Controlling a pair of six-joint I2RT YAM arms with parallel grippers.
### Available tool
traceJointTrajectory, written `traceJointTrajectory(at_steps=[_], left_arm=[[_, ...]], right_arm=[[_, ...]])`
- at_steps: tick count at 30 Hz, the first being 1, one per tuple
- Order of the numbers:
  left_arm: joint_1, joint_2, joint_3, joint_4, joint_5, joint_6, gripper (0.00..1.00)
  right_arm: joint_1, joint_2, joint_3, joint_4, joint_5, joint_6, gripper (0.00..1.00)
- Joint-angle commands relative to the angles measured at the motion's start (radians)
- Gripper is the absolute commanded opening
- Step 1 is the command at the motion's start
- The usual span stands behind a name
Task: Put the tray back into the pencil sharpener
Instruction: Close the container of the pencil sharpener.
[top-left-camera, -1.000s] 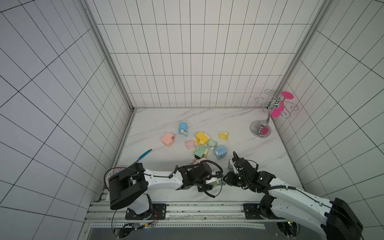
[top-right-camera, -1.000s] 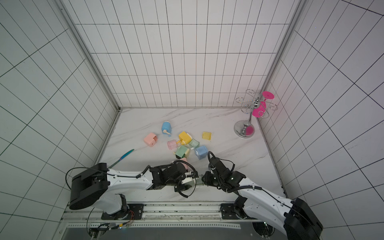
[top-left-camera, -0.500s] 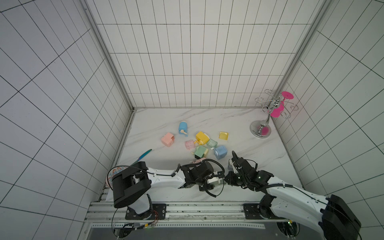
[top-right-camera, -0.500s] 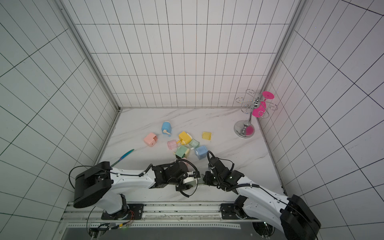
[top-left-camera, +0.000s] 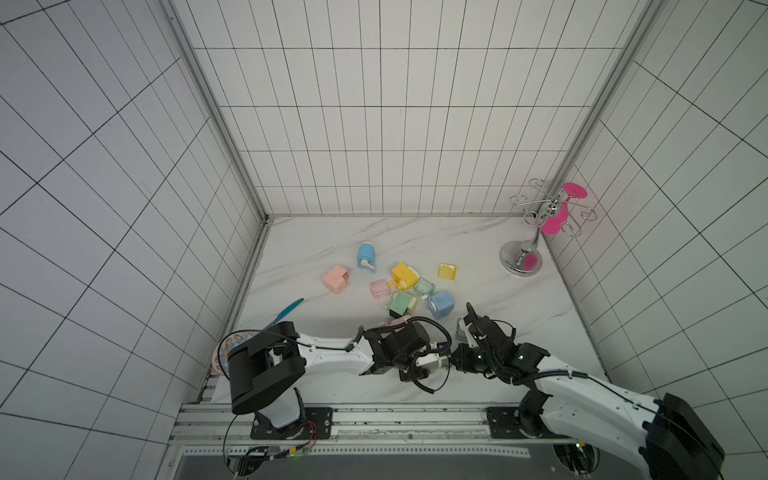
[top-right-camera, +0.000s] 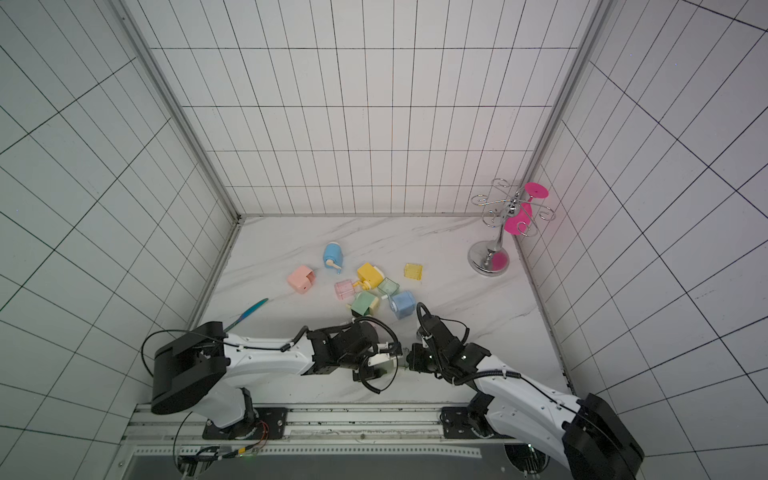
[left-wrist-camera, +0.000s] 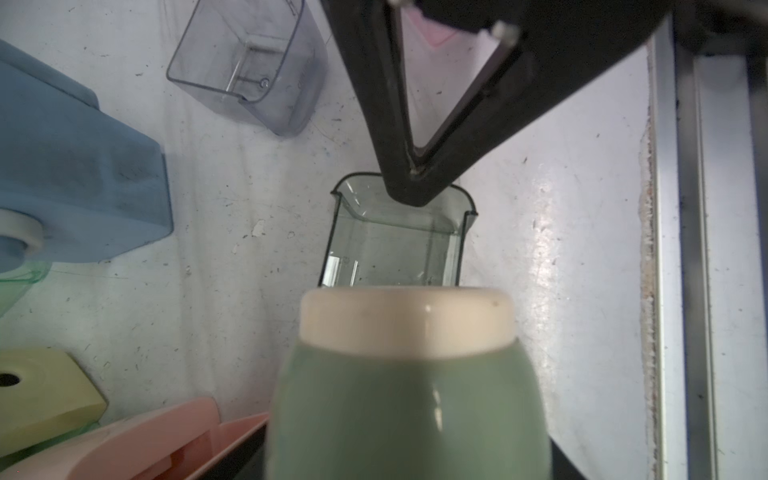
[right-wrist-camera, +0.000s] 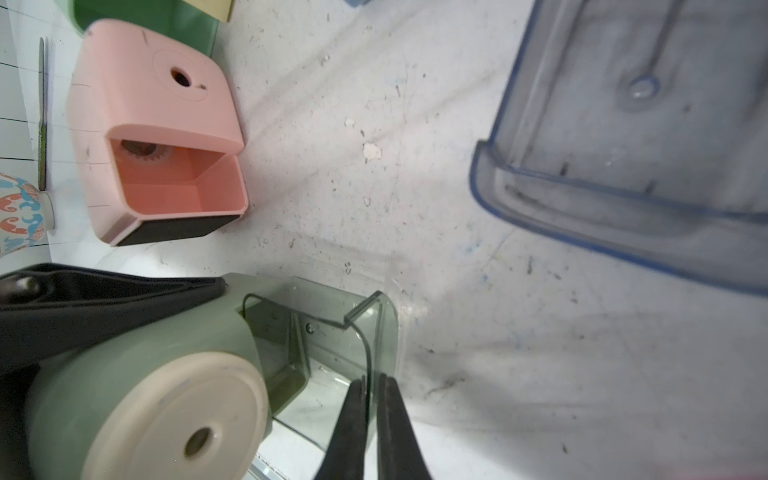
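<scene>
My left gripper (top-left-camera: 420, 360) is shut on a green pencil sharpener (right-wrist-camera: 137, 374) with a cream front face, held low over the table's front edge. The left wrist view shows the pencil sharpener (left-wrist-camera: 407, 395) filling the space between the jaws and hiding them. A clear green-tinted tray (right-wrist-camera: 332, 328) sits partly in the sharpener's opening, with its outer end sticking out. My right gripper (right-wrist-camera: 371, 380) is shut on the tray's thin outer wall. In the left wrist view the tray (left-wrist-camera: 395, 241) shows beyond the cream face, under the right gripper's black fingers (left-wrist-camera: 436, 137).
An empty pink sharpener (right-wrist-camera: 153, 124) and a loose clear bluish tray (right-wrist-camera: 644, 145) lie close by. Several more coloured sharpeners and trays (top-left-camera: 407, 291) are clustered mid-table. A chrome rack (top-left-camera: 523, 257) with a pink glass stands back right. A teal stick (top-left-camera: 286, 311) lies left.
The right gripper's jaws have closed onto the tray's wall. Both arms have stayed almost where they were, the left one edging slightly toward the right.
</scene>
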Motion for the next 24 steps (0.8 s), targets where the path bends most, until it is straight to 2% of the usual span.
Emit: traceJointTrajectory(at_steps=[1, 7, 13, 17, 24], left_arm=[[-0.002, 0.044, -0.008, -0.007, 0.0, 0.053, 0.18], [-0.006, 0.035, -0.012, -0.007, 0.0, 0.093, 0.17], [-0.015, 0.038, -0.01, -0.011, -0.004, 0.109, 0.16], [-0.022, 0.027, -0.017, -0.007, 0.013, 0.118, 0.16], [-0.021, -0.004, -0.045, 0.035, 0.04, 0.098, 0.15]], right_arm=[[0.005, -0.001, -0.005, 0.04, -0.079, -0.054, 0.04], [0.005, -0.004, 0.071, -0.15, -0.044, -0.178, 0.0], [0.007, 0.001, 0.111, -0.235, -0.043, -0.251, 0.0], [0.007, 0.015, 0.106, -0.178, -0.086, -0.232, 0.01], [0.003, 0.025, 0.038, 0.035, -0.175, -0.101, 0.09]])
